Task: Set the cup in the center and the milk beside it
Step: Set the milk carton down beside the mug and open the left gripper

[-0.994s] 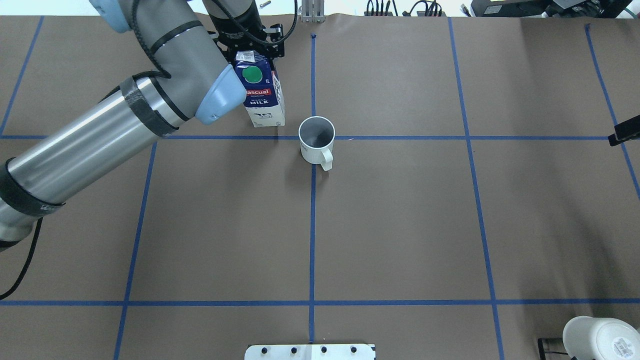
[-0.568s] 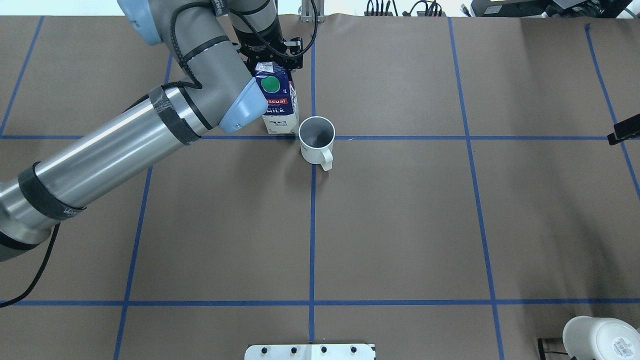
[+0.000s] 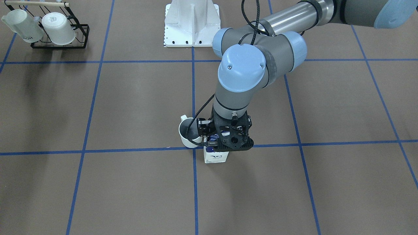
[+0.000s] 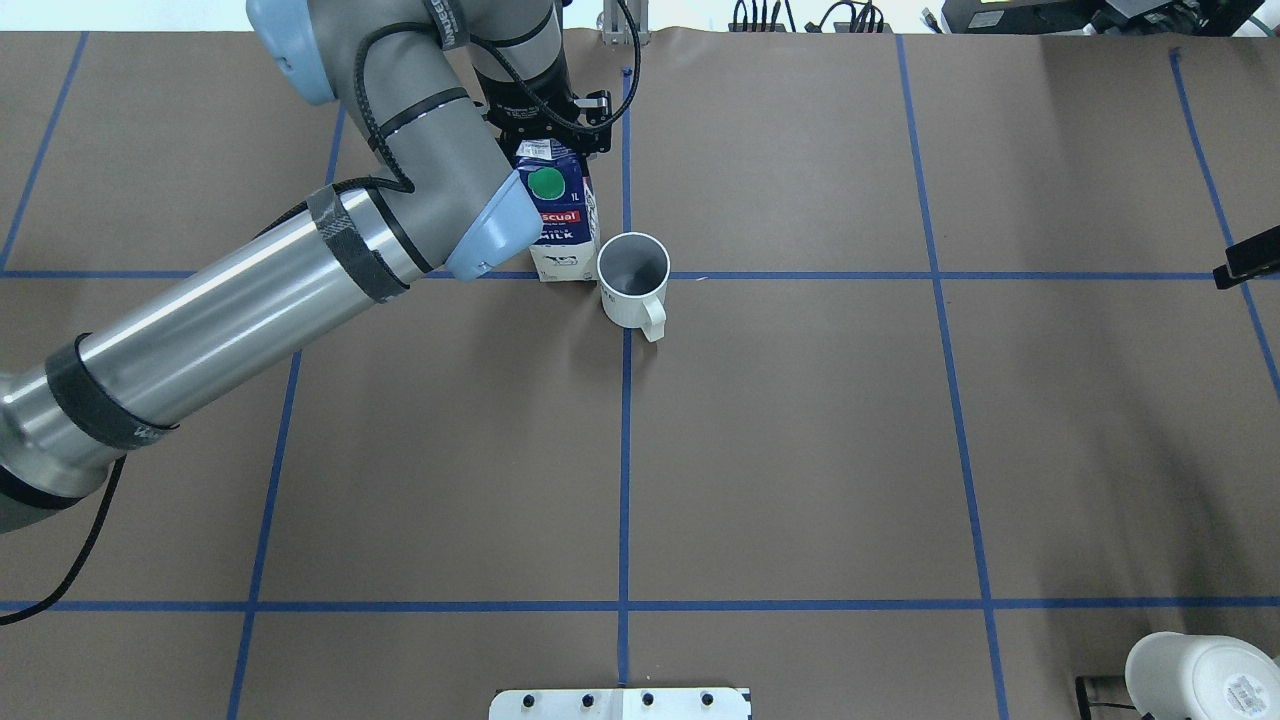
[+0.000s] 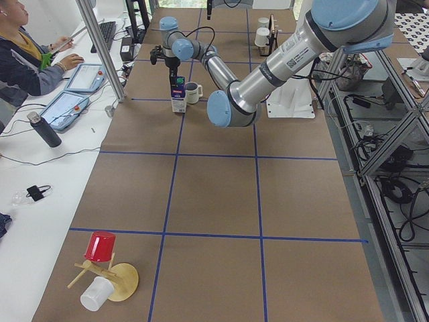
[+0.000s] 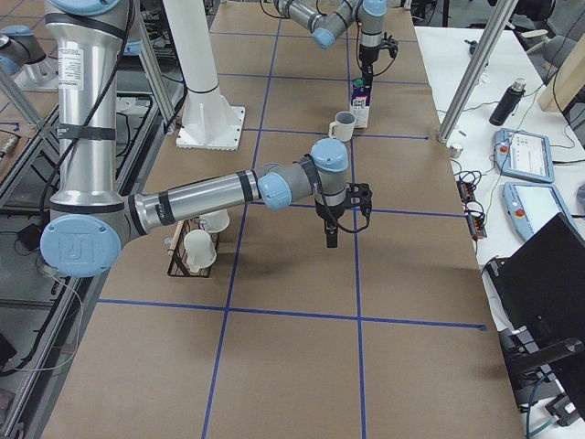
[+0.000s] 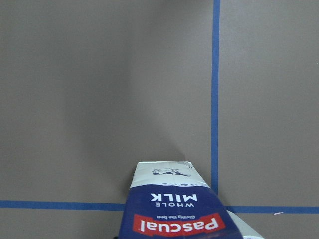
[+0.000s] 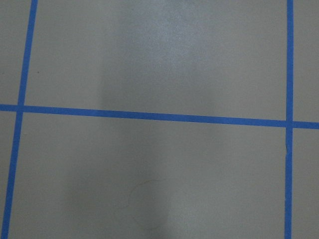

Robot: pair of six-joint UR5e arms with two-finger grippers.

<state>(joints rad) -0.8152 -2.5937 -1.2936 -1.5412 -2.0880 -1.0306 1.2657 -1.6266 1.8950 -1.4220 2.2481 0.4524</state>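
The white cup stands upright on the central crossing of blue tape lines, handle toward the robot; it also shows in the front view. The milk carton, dark blue above and white below with a green cap, stands upright just left of the cup, touching or nearly touching it. My left gripper is closed on the sides of the carton's upper part. In the left wrist view the carton's front fills the bottom edge. In the front view the gripper hides most of the carton. My right gripper hangs over bare table far right; its state is unclear.
A black rack with white mugs stands at the near right corner of the table by the robot. A wooden stand with a red cup and a white cup is at the table's left end. The robot base plate sits at the near edge.
My left arm has carried the milk carton to the right and toward the robot, from well left of the cup to right beside it. The cup and right arm have not moved.
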